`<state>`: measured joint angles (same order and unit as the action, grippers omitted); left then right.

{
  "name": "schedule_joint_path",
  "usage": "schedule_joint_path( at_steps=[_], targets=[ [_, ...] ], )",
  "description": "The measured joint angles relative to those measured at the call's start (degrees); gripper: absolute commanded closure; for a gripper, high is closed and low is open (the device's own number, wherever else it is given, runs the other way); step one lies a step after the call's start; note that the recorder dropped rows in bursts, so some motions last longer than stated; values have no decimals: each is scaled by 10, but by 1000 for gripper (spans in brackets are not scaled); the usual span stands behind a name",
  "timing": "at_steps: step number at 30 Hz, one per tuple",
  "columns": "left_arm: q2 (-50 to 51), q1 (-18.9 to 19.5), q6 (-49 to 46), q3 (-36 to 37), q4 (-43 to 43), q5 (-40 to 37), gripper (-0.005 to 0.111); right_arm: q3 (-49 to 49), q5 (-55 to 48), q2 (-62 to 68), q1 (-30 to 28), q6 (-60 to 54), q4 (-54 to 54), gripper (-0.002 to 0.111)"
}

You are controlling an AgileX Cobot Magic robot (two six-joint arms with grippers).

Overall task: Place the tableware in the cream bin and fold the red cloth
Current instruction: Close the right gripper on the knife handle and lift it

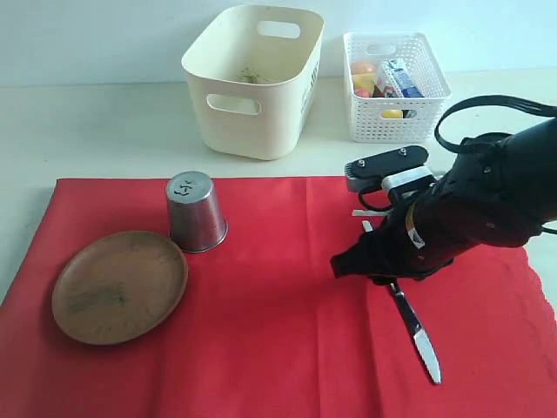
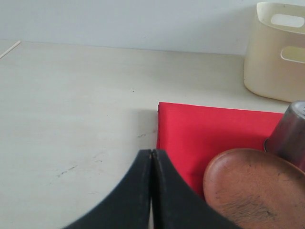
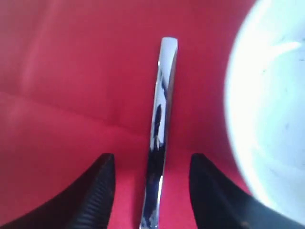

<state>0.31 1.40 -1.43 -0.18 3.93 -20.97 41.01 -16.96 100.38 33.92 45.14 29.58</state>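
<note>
Knife lay on the red cloth between the parted fingers of my right hand. My left hand was clenched.

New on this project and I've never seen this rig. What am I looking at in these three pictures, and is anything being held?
This is a two-armed robot working at a table. The wide picture comes from a camera off the arms. The other two cameras sit on the wrists, each looking past its tool.

On the red cloth lie a wooden plate, an upturned steel cup and a knife. Behind them stand a cream bin and a white basket of food.

The right tool is open, with a finger on either side of the knife, next to a pale bowl. The left tool is shut on nothing, near the cloth's corner. Nothing is held.
</note>
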Motion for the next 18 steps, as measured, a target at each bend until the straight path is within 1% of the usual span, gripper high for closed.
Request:
schedule_joint_path(
  at_steps=[2, 4, 8, 9, 14, 18],
  targets=[
    [0, 0, 0, 0, 0, 0, 105, 0, -1, 14, 0, 19, 14, 61],
    [0, 0, 0, 0, 0, 0, 105, 0, -1, 24, 0, 27, 14, 69],
    [0, 0, 0, 0, 0, 0, 105, 4, 6, 29, 2, 30, 0, 103],
    [0, 0, 0, 0, 0, 0, 105, 6, 7, 29, 2, 30, -1, 108],
    [0, 0, 0, 0, 0, 0, 105, 6, 4, 28, 2, 30, -6, 108],
    [0, 0, 0, 0, 0, 0, 105, 2, -26, 11, 2, 30, -9, 108]
  ],
)
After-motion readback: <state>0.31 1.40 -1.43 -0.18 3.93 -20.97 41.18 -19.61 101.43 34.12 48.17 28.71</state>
